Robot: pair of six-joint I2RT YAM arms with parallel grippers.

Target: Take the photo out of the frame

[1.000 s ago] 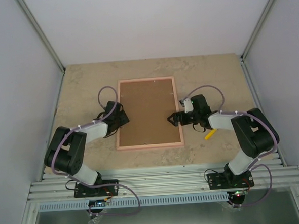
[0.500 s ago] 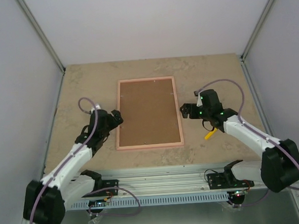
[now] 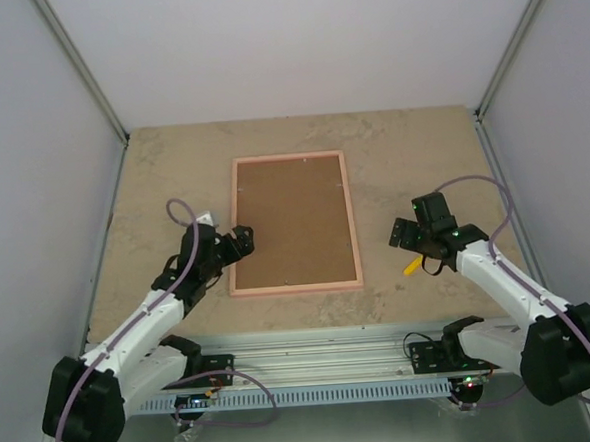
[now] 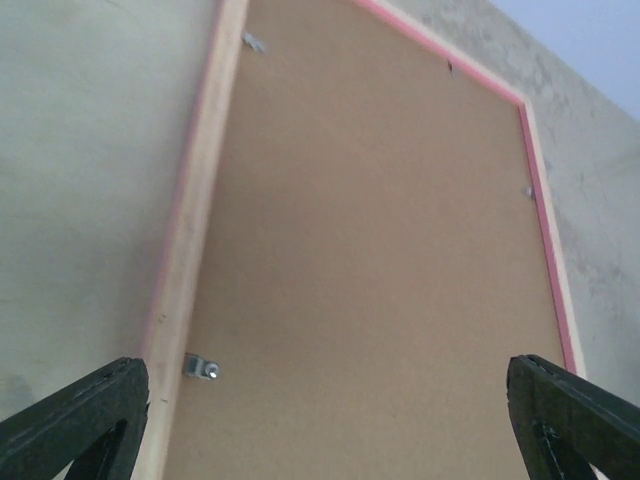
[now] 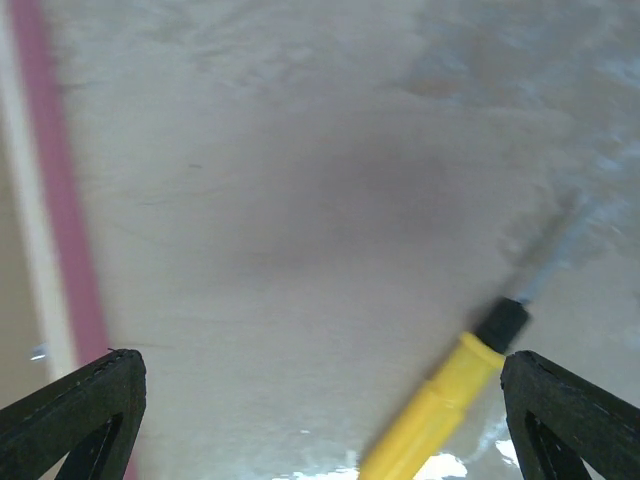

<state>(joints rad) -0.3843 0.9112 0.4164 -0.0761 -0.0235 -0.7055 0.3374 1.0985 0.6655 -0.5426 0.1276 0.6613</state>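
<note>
- Left arm (image 3: 141,321): white links, black joints, lilac cable looping alongside.
- Right arm (image 3: 499,277): same white, black and lilac.
- Left gripper (image 4: 322,400): black wedge-shaped fingers.

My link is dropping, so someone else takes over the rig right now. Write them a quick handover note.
Left end effector: open, empty, at the near left edge of the frame.
Right end effector: open, empty, over the table right of the frame, beside the yellow-handled tool.
Frame: face down mid-table, brown backing board in place, a metal clip on its left side. The photo is hidden.
Done: nothing visible.
Left: release the clips, lift the backing, take out the photo.
</note>
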